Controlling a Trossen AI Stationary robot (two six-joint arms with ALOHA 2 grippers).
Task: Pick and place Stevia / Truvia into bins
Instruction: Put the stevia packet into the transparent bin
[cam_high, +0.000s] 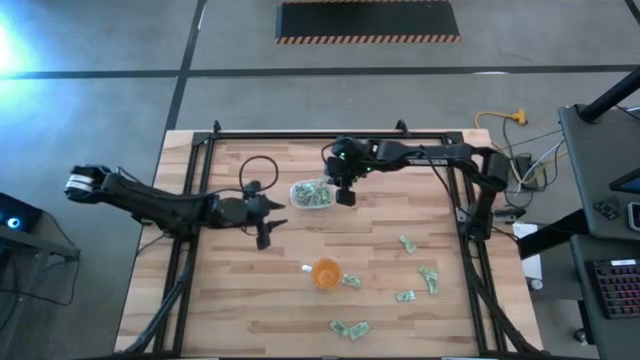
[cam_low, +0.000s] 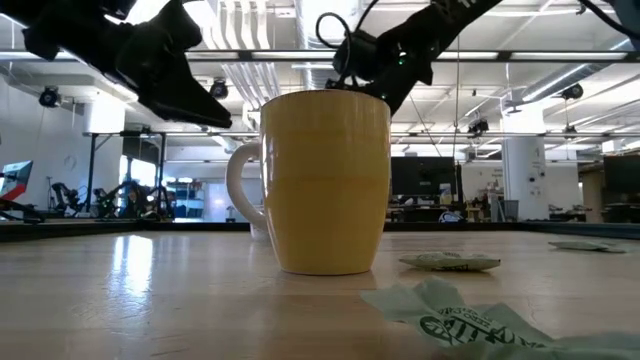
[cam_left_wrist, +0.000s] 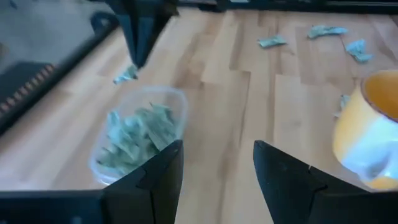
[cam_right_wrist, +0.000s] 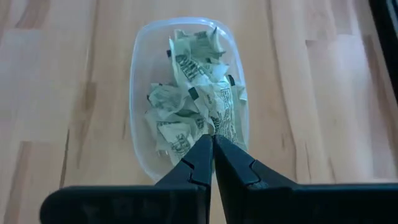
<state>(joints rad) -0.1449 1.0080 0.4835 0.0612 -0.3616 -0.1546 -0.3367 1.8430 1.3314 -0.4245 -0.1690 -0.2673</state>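
The clear tub (cam_high: 312, 194) stands at the table's far middle, holding several pale green sachets (cam_right_wrist: 186, 106). My right gripper (cam_high: 345, 195) is over the tub's right end, shut on one sachet (cam_left_wrist: 126, 76). My left gripper (cam_high: 265, 235) is open and empty, to the near left of the tub; it shows in the left wrist view (cam_left_wrist: 217, 149). Several loose sachets lie flat on the table at the near right (cam_high: 407, 243), (cam_high: 428, 278), (cam_high: 350, 327). My right gripper pinches a sachet between its two fingertips (cam_right_wrist: 219, 127). The fingers come from above, slanting down. The sachet hangs below the fingertips (cam_left_wrist: 134, 59), clear of the table, above the tub's end. Which edge of the sachet the fingers have cannot be told.
An orange cup (cam_high: 326, 272) stands near the table's middle front, with a sachet (cam_high: 352, 281) beside it and its white handle (cam_high: 307, 267) to the left. In the low view the cup (cam_low: 320, 180) fills the middle. Black frame rails (cam_high: 190, 200) run along the table's left, right and far sides.
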